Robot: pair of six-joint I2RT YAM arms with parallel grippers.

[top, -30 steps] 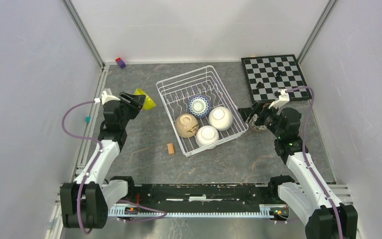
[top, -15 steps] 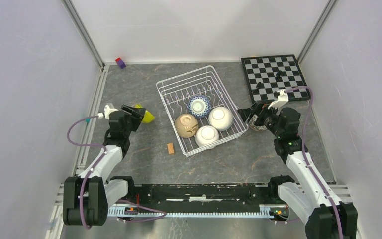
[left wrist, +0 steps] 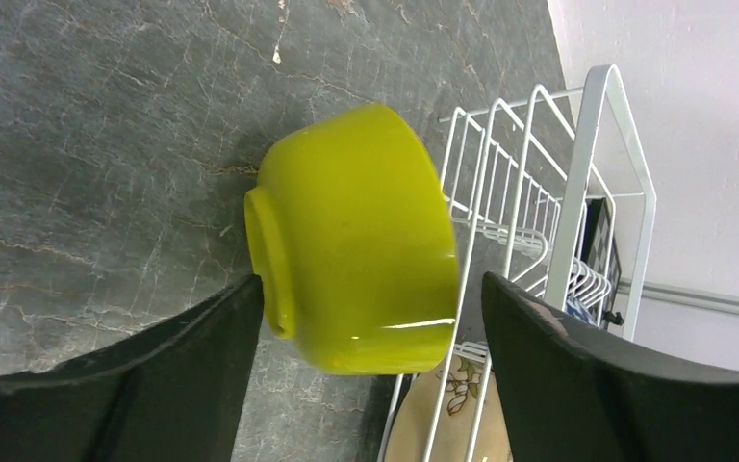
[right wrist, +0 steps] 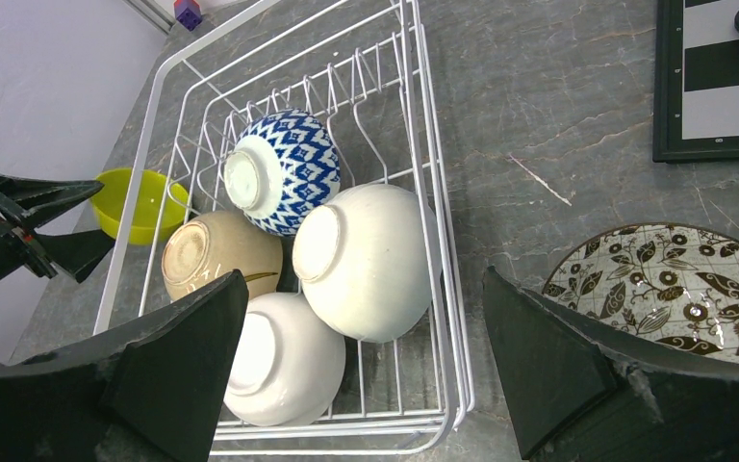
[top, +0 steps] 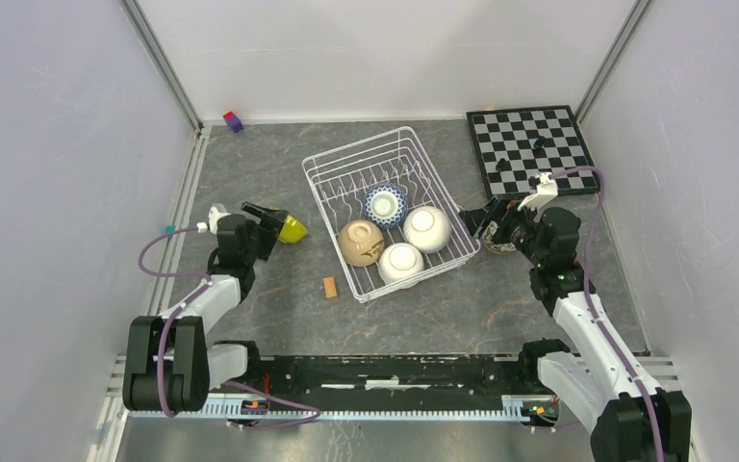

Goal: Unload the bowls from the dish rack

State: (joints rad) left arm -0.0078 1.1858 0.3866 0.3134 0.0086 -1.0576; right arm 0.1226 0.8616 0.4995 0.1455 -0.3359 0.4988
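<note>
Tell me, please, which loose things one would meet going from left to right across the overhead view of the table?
Purple block → lime-yellow bowl → small wooden block → tan bowl → right-hand white bowl → chessboard.

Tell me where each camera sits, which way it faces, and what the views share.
Top external: above and behind the robot, looking down at the table; both arms show, with left tool and right tool.
Left wrist: on the left arm, low, facing the lime-yellow bowl, dish rack behind; own fingers flank the bowl.
Right wrist: on the right arm, looking down across the rack; own fingers at the bottom corners.
Shared: the bowl and rack appear in all three.
</note>
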